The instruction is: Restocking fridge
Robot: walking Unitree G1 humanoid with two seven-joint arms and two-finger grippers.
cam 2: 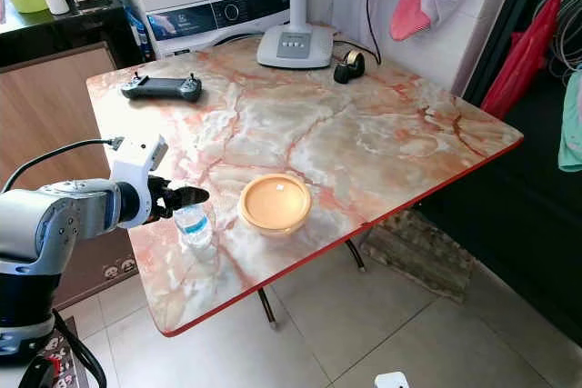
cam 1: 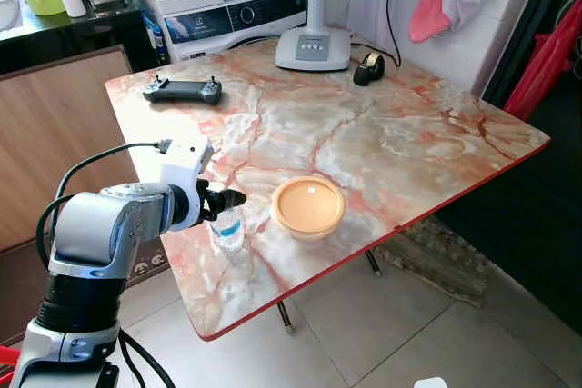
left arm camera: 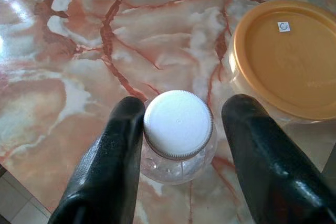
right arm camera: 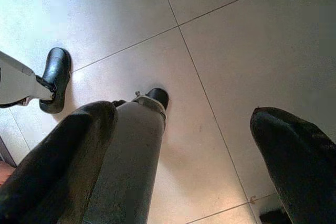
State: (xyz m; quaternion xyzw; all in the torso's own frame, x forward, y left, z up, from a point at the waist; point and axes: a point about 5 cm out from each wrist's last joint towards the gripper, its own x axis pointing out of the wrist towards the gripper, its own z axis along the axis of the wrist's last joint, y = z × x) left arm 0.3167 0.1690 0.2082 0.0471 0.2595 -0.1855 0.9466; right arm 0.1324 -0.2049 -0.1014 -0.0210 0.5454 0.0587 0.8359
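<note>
The left claw point(cam 1: 227, 199) is held out over the near corner of the marble bench point(cam 1: 391, 152), just above a small clear water bottle point(cam 1: 227, 229). The bottle is stood upright on the bench, right under the claw. In the left wrist view its white cap point(left arm camera: 177, 124) is seen between the two black fingers point(left arm camera: 113, 166) — one finger is touching the cap's edge, the other is kept a little apart from it. So the claw is spread wide around the bottle top and is not clamped on it.

Just beside the claw, further along the bench, a round tub with an orange lid point(cam 1: 308, 206) is seen. It is near the bottle but not touching it.

Well beyond the claw, at the far side of the bench, a grey hand controller point(cam 1: 182, 90), a white fan base point(cam 1: 313, 47) and a black tape roll point(cam 1: 368, 68) are found.

The right claw point(right arm camera: 184, 145) is hung low over the pale floor tiles point(right arm camera: 252, 51) — its fingers are spread apart and nothing is gripped. A grey robot leg point(right arm camera: 126, 161) with a black foot point(right arm camera: 157, 97) is seen between them.
</note>
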